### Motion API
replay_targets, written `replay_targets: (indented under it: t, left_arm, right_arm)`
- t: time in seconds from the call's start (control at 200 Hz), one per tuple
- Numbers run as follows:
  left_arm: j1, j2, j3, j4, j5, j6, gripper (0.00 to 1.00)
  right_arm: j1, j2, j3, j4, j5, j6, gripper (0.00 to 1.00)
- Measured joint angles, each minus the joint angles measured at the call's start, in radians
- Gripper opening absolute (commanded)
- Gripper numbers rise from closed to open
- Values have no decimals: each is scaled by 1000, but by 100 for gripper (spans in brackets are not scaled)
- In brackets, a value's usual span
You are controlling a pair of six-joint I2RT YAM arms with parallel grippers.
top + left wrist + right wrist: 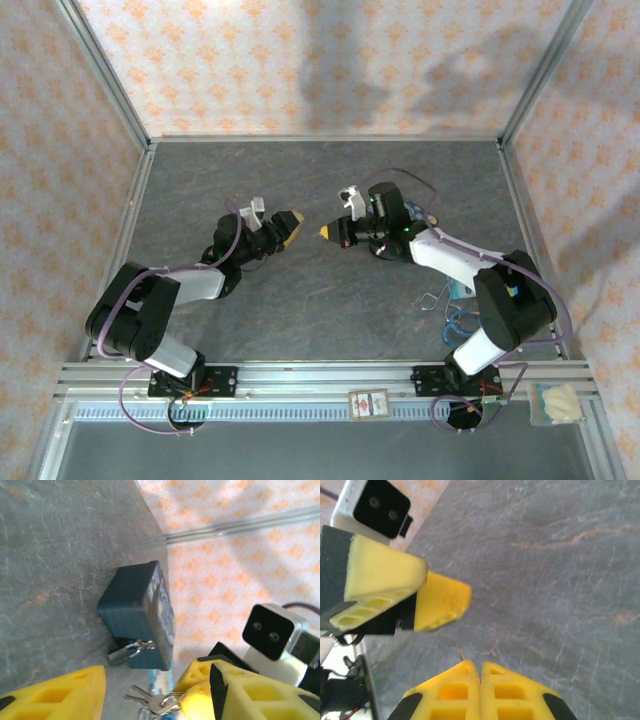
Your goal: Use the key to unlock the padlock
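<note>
Grey tabletop (300, 180); tiny silvery padlock (127, 653) is hung on blue box (127, 597), well beyond thin grey key (145, 698) pinched in pressed-together right fingers (495, 690); left fingers (50, 695) are spread.

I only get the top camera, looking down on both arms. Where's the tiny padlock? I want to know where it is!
Observer: The left wrist camera sees the padlock hanging on the front of a blue box, down on the table.
Operator: Who's got the key?
Observer: The right gripper is pinched shut, and the key pokes out at its yellow tips.
Operator: What about the other hand?
Observer: The left gripper is open wide, gripping nothing.
</note>
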Motion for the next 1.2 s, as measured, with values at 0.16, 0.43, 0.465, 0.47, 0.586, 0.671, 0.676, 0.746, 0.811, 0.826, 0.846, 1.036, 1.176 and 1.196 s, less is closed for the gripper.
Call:
replay_targets:
  t: [0.16, 0.43, 0.465, 0.47, 0.586, 0.671, 0.676, 0.746, 0.811, 0.826, 0.846, 1.036, 1.176, 1.196]
  left_arm:
    - [-57, 53, 0, 94, -47, -202, 50]
    - [-72, 87, -26, 210, -100, -390, 49]
    - [-72, 87, -28, 216, -104, -402, 49]
    - [-72, 87, -28, 217, -104, -402, 49]
    - [-72, 87, -28, 228, -108, -423, 49]
    - [-72, 87, -28, 231, -107, -438, 48]
    - [-72, 88, -28, 231, -107, -438, 48]
    - [-72, 89, -27, 240, -106, -450, 48]
    - [-72, 90, -27, 243, -106, -456, 48]
    - [-72, 90, -27, 243, -106, -458, 48]
    - [-72, 90, -27, 243, -106, -459, 48]
    - [-74, 90, -27, 242, -107, -460, 47]
    - [-74, 90, -27, 242, -106, -464, 41]
    - [-75, 90, -27, 243, -106, -467, 38]
  right_arm:
    - [68, -4, -6, 79, 207, -88, 0]
    - [166, -93, -135, 280, 430, -309, 0]
    - [172, -99, -149, 299, 449, -340, 0]
    - [172, -99, -150, 301, 451, -342, 0]
    - [202, -110, -203, 367, 498, -449, 0]
    - [230, -127, -266, 433, 517, -527, 0]
    - [232, -128, -268, 435, 517, -529, 0]
    - [254, -136, -309, 484, 535, -583, 0]
    - [270, -136, -325, 514, 558, -624, 0]
    - [274, -136, -327, 523, 565, -636, 0]
    - [278, -136, -330, 536, 573, -649, 0]
    - [322, -134, -346, 685, 661, -753, 0]
    - [332, -114, -352, 756, 700, -805, 0]
    - [332, -108, -352, 761, 702, -812, 0]
